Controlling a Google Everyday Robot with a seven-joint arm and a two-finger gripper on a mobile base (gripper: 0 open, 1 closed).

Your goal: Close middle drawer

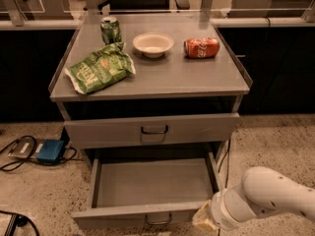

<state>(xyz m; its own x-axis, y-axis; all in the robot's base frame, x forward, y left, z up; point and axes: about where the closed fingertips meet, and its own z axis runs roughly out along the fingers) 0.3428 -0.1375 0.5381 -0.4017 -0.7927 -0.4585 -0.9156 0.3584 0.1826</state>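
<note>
Speckled floor [275, 141] around grey table [162, 82]. Far left, blue box [49, 151] with cables running out of view. On top: green bag [101, 68], upright green can [110, 30], white bowl [153, 44], red can [202, 47] on its side. Middle drawer [147, 186] stood pulled well out, its handle cut by the lower edge. Tool [204, 219] sat by its right front corner, mostly hidden behind the white wrist; opening and contact could not be told.

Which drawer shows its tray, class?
The middle drawer, shallow tray exposed, below the taller drawer; the gripper sits by the open drawer's front right corner.
</note>
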